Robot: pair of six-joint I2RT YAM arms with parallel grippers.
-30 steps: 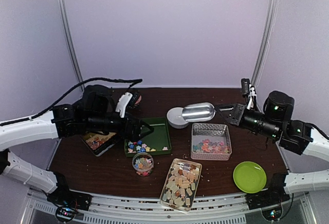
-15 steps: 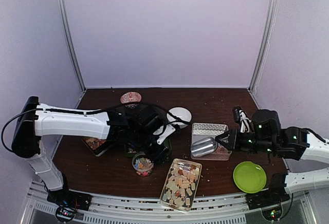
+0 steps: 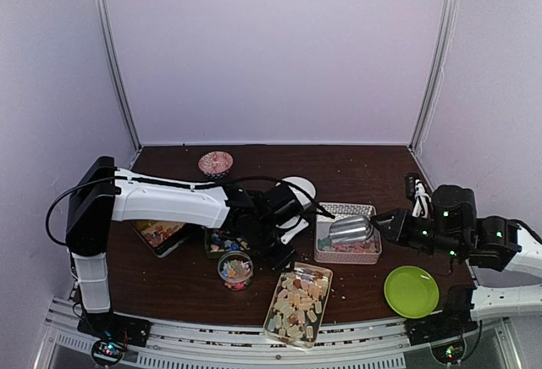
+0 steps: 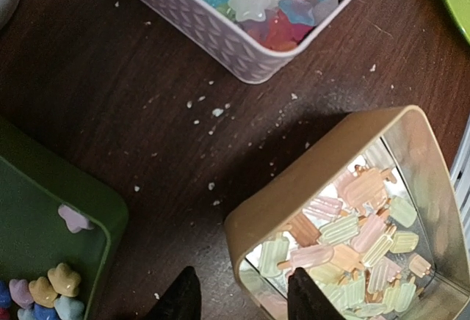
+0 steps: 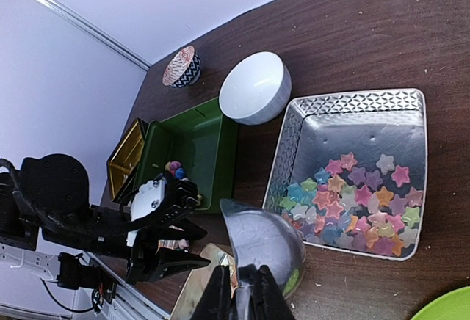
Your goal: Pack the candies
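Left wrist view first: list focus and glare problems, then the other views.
Left wrist: crumbs and star candies are sharp; the gold tin has mirrored walls that double its popsicle sweets. Right wrist: the scoop near the lens looks soft, with glare; the silver tray is crisp. Top: even light, coarse detail.

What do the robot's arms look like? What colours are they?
Both arms are white tubes joined by chunky black joints. The left arm has a black cable looping beside it. The right arm has tiny green lights glowing on its black part. The left gripper and right gripper are black, each with two thin fingers.
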